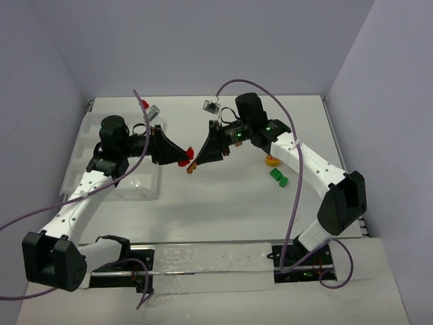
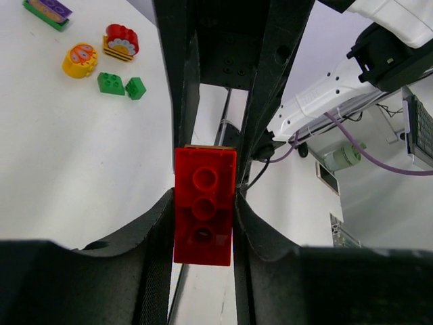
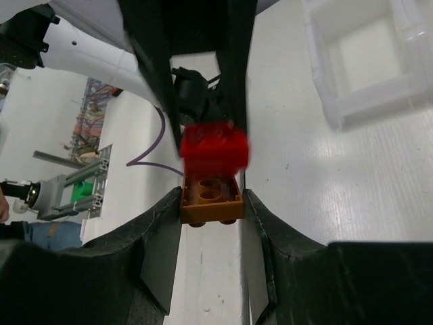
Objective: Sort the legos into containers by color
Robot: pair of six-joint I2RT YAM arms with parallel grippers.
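Both grippers meet above the middle of the table. My left gripper [image 1: 176, 157] [image 2: 203, 206] is shut on a red lego brick [image 2: 204, 213] [image 1: 183, 162], hollow underside toward its camera. Facing it, my right gripper [image 1: 198, 160] [image 3: 211, 203] is shut on an orange lego brick [image 3: 211, 198] [image 1: 191, 168]. The red brick [image 3: 214, 147] looks blurred just beyond the orange one, end to end with it; I cannot tell whether they are joined. The clear divided tray of containers [image 1: 101, 177] [image 3: 318, 74] lies at the left, under the left arm.
Loose legos lie on the table right of centre: a yellow rounded piece [image 1: 271, 161] [image 2: 80, 61], green bricks [image 1: 278, 177] [image 2: 110, 83], a red and yellow piece [image 2: 120, 42] and a green and purple stack [image 2: 47, 12]. Purple cables loop over both arms.
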